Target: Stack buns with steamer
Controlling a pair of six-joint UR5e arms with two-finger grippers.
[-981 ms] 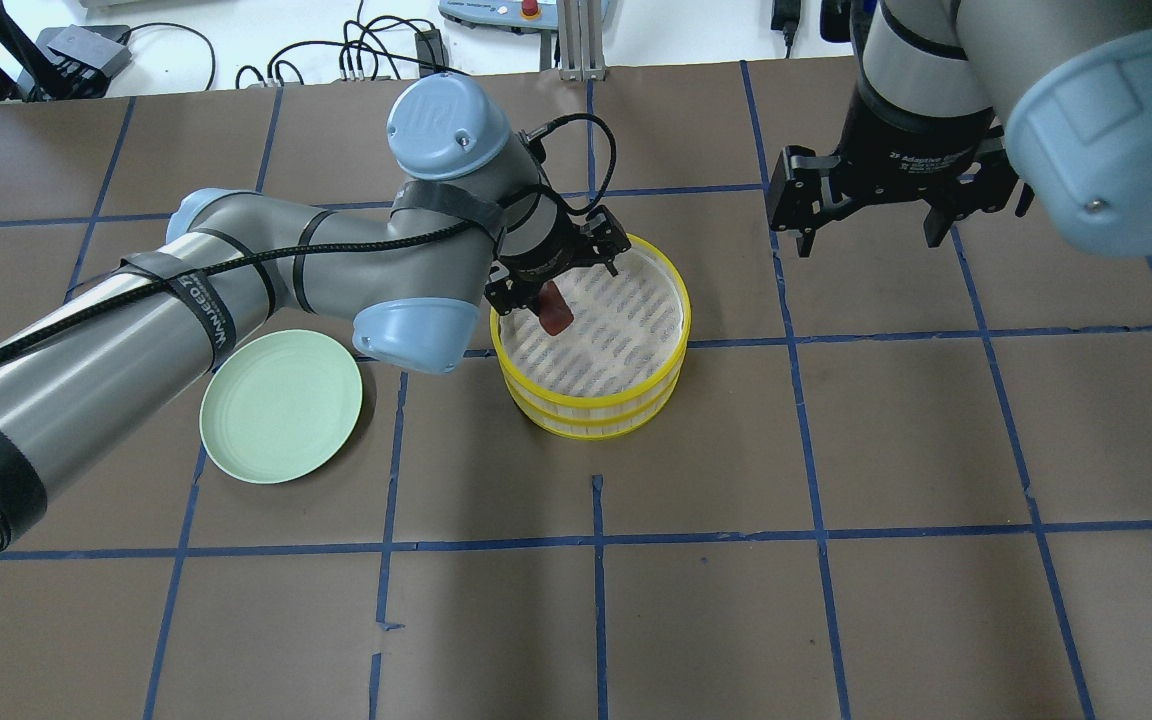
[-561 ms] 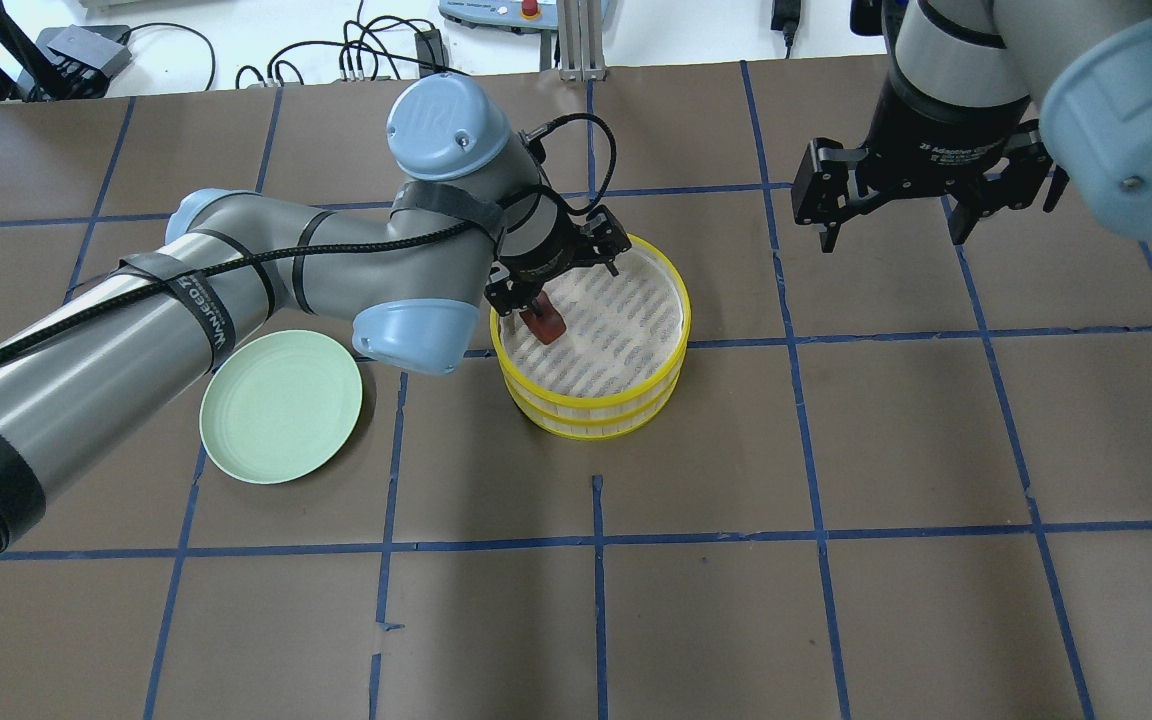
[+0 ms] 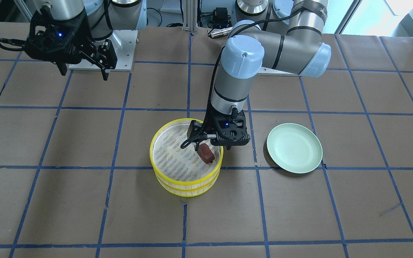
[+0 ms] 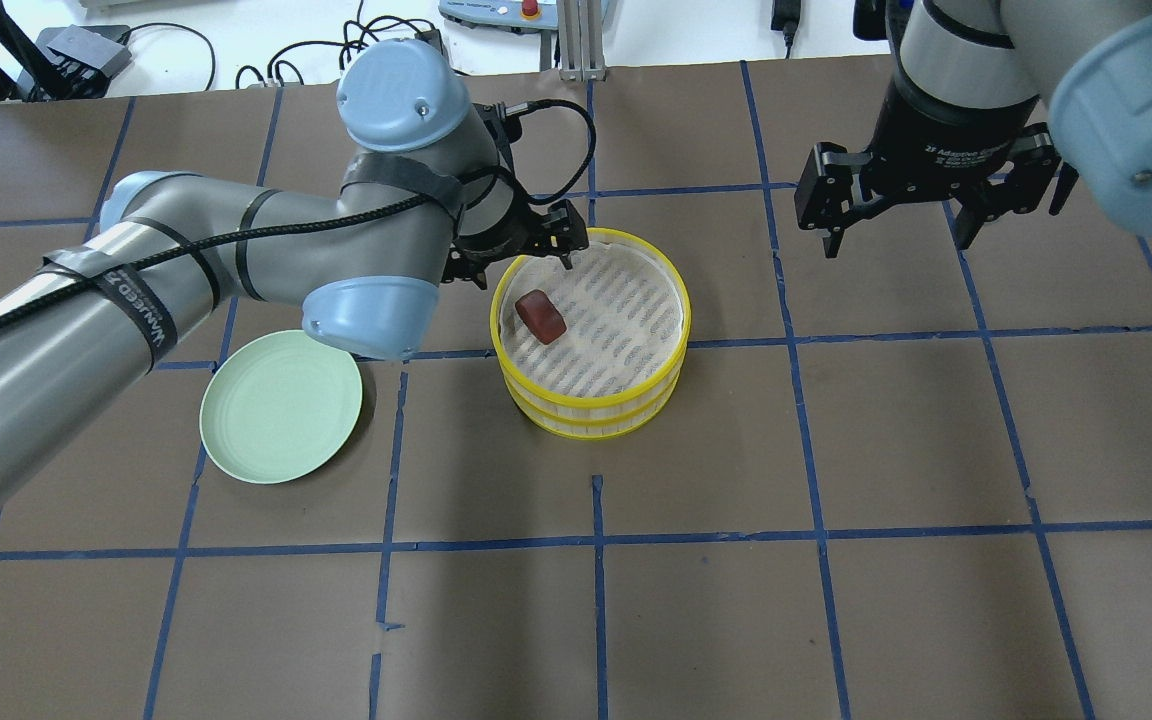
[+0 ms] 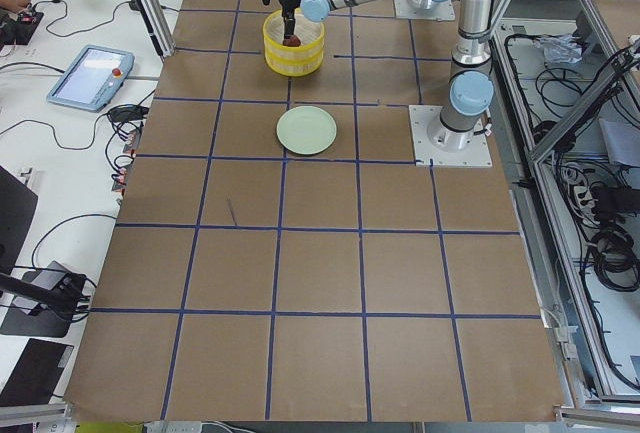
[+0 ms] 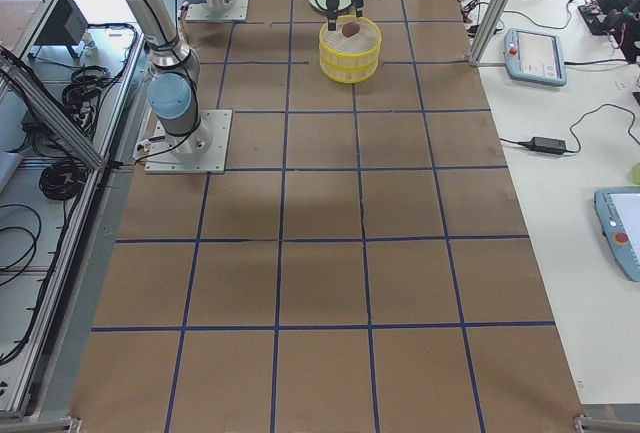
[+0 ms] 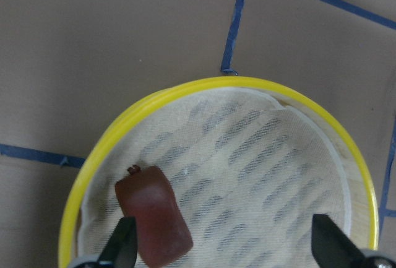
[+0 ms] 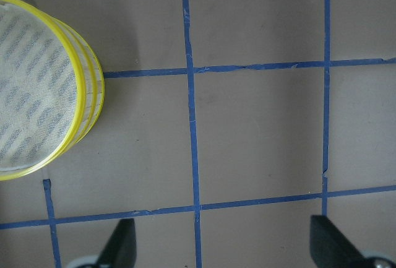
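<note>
Ok, brown bun (image 4: 542, 317) near steamer (image 4: 596, 400) rim; L claw (image 4: 526, 272) spread above.

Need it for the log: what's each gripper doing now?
Left gripper: open, empty; dark reddish-brown bun lies loose in yellow-rimmed steamer basket.
Right gripper: open, empty.

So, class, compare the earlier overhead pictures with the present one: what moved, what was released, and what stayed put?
The left end effector released the reddish-brown bun, which now lies on the liner inside the steamer. It then drew back toward the view's upper left, open. The right end effector shifted rightward, still open. The steamer and green plate stayed put.
</note>
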